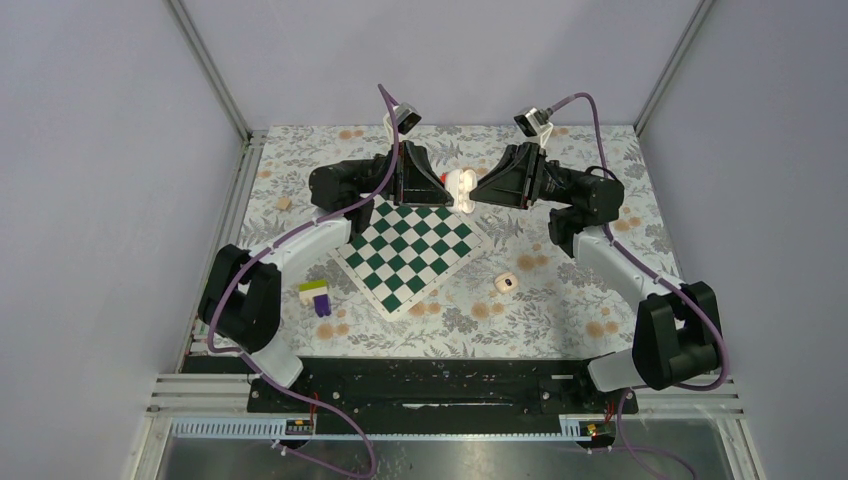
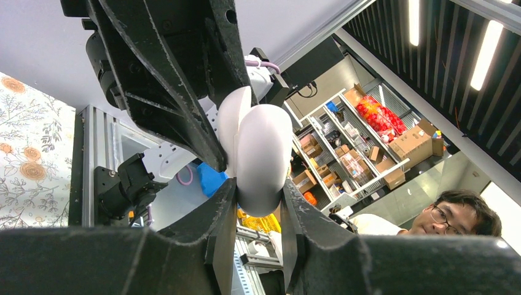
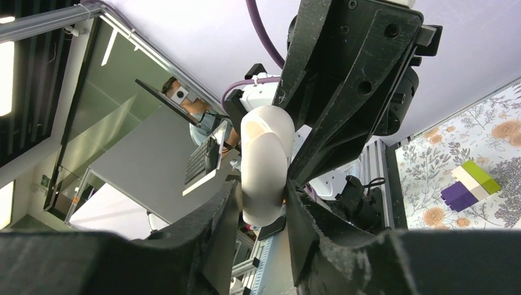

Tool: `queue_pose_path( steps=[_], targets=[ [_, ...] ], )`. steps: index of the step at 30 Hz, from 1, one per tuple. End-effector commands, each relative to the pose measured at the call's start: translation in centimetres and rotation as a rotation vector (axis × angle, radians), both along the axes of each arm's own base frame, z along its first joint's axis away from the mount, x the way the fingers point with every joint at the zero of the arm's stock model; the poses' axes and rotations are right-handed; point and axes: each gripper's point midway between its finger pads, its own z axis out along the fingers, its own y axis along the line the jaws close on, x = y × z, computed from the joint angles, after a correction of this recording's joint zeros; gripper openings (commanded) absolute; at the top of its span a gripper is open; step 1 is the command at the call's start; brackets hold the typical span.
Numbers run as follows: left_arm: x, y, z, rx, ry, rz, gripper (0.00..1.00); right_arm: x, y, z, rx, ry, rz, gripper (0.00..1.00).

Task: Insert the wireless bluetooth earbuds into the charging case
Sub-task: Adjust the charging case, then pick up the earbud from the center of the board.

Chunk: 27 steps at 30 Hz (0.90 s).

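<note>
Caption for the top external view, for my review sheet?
Left claw grips a white oval piece, right claw around it, above the chessboard; small cream item on the table.

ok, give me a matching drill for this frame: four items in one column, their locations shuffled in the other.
Items
1. white oval piece
2. small cream item
3. coloured block stack
4. small tan block

Places
A. on the floral cloth, left of the chessboard's near corner
B. near the cloth's left edge, far side
C. raised off the cloth, over the chessboard's far edge
D. on the cloth, right of the chessboard

Pairs: 1-C, 2-D, 3-A, 4-B
</note>
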Motion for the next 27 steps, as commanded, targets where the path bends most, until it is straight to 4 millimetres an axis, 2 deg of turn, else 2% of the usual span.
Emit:
queue_pose_path(
  steps=[1,5,12,14,17,19,22,25,27],
  targets=[
    [-1.0,0.8,2.4,-0.080,-0.115,0.016,0.00,-1.4,-0.1,1.7,0.025,-0.135,0.016,0.37],
    [-1.0,0.8,2.4,-0.079,-0.118,0.014,0.00,-1.3,-0.1,1.6,0.023,-0.113,0.021,0.21],
    [-1.3,0.9,2.4,-0.079,-0.131,0.012,0.01,-1.0,0.0,1.4,0.019,-0.079,0.027,0.16],
    [-1.2,0.8,2.5,-0.078,-0.132,0.010,0.21,-0.8,0.1,1.3,0.015,-0.059,0.031,0.12],
    [-1.0,0.8,2.3,-0.073,-0.125,0.009,0.55,-0.5,0.2,0.9,0.013,-0.030,0.030,0.00],
    [-0.7,0.8,2.2,-0.074,-0.118,0.016,0.76,-0.2,0.3,0.5,0.006,-0.005,0.032,0.00],
    [0.3,1.3,1.7,-0.072,-0.087,0.053,0.87,0.3,0.4,-0.1,-0.007,0.036,0.037,0.00],
    [2.1,2.9,1.0,-0.068,-0.052,0.131,0.98,0.7,0.3,-0.9,-0.016,0.074,0.021,0.00],
    [3.1,3.9,0.3,-0.067,-0.027,0.184,0.99,1.3,0.1,-1.9,-0.029,0.110,-0.011,0.00]
  ],
)
